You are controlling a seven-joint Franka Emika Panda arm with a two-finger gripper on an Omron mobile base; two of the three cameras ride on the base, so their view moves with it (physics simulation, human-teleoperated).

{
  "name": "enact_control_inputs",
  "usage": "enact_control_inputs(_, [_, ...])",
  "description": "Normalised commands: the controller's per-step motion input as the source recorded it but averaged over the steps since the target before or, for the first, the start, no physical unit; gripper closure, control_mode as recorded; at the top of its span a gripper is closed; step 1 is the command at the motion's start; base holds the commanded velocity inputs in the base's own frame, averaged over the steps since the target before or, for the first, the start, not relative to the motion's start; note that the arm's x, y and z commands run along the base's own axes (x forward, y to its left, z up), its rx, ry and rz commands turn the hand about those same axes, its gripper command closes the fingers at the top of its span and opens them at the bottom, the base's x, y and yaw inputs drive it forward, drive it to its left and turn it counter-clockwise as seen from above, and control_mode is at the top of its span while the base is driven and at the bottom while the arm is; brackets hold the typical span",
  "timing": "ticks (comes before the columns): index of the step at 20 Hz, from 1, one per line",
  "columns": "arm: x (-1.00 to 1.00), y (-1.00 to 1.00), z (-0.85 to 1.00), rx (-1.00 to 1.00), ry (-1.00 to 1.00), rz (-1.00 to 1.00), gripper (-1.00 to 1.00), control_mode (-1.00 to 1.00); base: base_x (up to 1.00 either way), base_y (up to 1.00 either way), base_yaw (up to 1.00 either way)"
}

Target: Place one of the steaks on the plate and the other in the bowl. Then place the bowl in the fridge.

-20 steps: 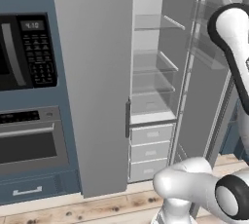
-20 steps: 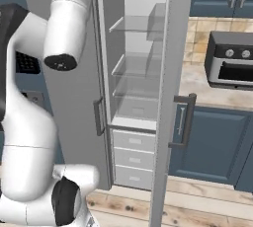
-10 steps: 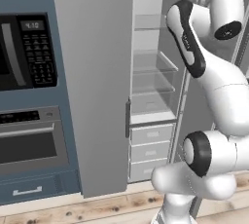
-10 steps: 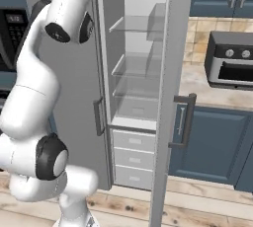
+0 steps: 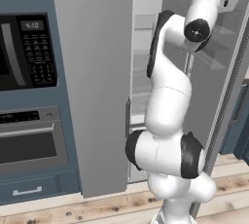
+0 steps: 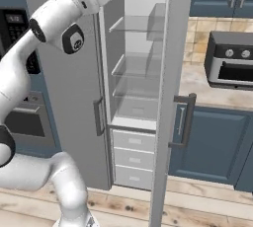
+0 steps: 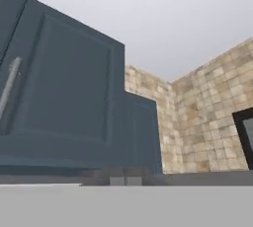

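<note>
While the arm stands raised high in front of the fridge, its end effector has its finger tips pressed together with nothing between them, seen at the bottom of the hand view.

Going from left to right in the left base view, a black built-in microwave sits in the blue cabinetry above a wall oven, then comes the fridge's grey left door, shut, and then the arm rising past the open compartment to the top of the frame. A wooden floor runs beneath.

From the right base view, the fridge interior is pale, with clear glass shelves stacked one above another and white drawers below them. Its right door stands edge-on, with a dark handle. Further right, a toaster oven rests on the tabletop over blue lower cabinets.

Through the hand view, a blue upper cabinet with a grey handle lies left, and a tan tiled wall lies right.
</note>
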Motion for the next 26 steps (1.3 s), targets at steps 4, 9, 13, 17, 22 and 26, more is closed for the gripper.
enact_control_inputs(4, [0.04,0.99,0.00,0.79,0.19,0.25,1.00,-1.00,0.00,0.00,0.00])
enact_control_inputs(9, [0.01,0.30,-0.07,0.43,0.30,0.23,1.00,-1.00,0.00,0.00,0.00])
enact_control_inputs(13, [-0.20,-0.38,-0.70,0.01,0.40,0.28,1.00,-1.00,0.00,0.00,0.00])
enact_control_inputs(17, [-0.24,-0.41,-1.00,-0.03,0.40,0.42,1.00,-1.00,0.00,0.00,0.00])
enact_control_inputs(22, [-0.59,-0.11,-1.00,-0.07,0.21,0.43,1.00,-1.00,0.00,0.00,0.00])
enact_control_inputs(26, [-0.48,-0.21,-1.00,-0.02,0.06,0.42,1.00,-1.00,0.00,0.00,0.00])
